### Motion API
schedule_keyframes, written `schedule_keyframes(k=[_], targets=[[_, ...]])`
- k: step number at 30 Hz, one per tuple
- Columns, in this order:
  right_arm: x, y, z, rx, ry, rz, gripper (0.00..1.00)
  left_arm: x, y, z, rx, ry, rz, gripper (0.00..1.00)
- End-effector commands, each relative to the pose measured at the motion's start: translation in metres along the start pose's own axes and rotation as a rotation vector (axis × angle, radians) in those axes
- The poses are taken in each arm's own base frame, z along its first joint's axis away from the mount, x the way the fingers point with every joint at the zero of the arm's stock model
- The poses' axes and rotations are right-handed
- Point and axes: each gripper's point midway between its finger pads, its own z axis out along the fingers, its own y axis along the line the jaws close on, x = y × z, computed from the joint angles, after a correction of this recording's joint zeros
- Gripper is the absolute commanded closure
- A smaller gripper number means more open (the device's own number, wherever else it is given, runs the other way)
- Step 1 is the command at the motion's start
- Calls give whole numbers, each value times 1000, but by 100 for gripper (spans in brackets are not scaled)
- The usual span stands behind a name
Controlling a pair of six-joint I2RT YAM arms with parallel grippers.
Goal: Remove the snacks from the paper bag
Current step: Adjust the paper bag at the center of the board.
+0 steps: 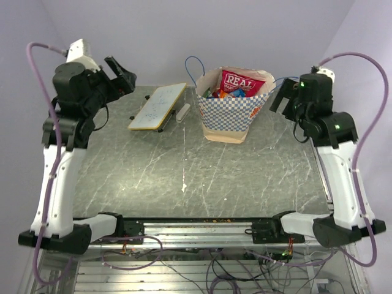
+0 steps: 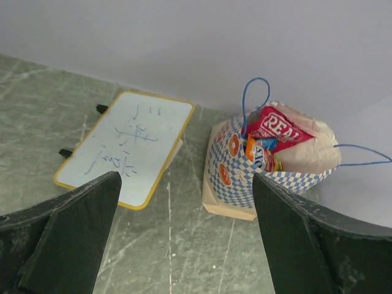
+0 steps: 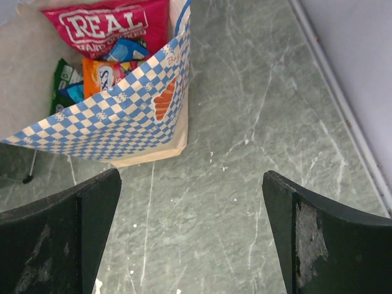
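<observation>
The paper bag (image 1: 228, 113) stands upright at the back middle of the table, cream with a blue-and-white checkered band and blue string handles. It also shows in the left wrist view (image 2: 236, 177) and the right wrist view (image 3: 116, 122). Inside are the snacks: a red "REAL" bag (image 1: 240, 82) (image 2: 278, 128) (image 3: 107, 27) and small orange, blue and green packets (image 3: 101, 76). My left gripper (image 1: 125, 76) (image 2: 184, 245) is open and empty, raised at the back left. My right gripper (image 1: 282, 98) (image 3: 191, 239) is open and empty, raised just right of the bag.
A flat white board with a yellow edge (image 1: 158, 106) (image 2: 125, 147) lies left of the bag, with a small white marker (image 1: 183, 113) beside it. The table's right edge (image 3: 343, 110) meets the wall.
</observation>
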Motion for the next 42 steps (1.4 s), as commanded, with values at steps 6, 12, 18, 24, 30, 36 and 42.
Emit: schedule_keyframes(k=[6,12,18,24,30,36,42], targets=[[-10,17,81,-76,81,181,0,39,-41,100,225,198,-70,0],[-29,13,136,-157,69,301,1,72,-71,163,324,307,-205,3],[-42,5,177,-211,53,398,6,100,-107,211,461,391,-401,6],[-50,7,206,-302,65,435,22,138,-149,234,543,482,-427,10],[-50,9,213,-318,76,387,39,157,-160,247,550,498,-449,23],[-51,1,212,-282,77,329,86,158,-167,252,560,508,-463,60],[-65,3,173,-314,26,270,100,148,-177,224,554,500,-397,92]])
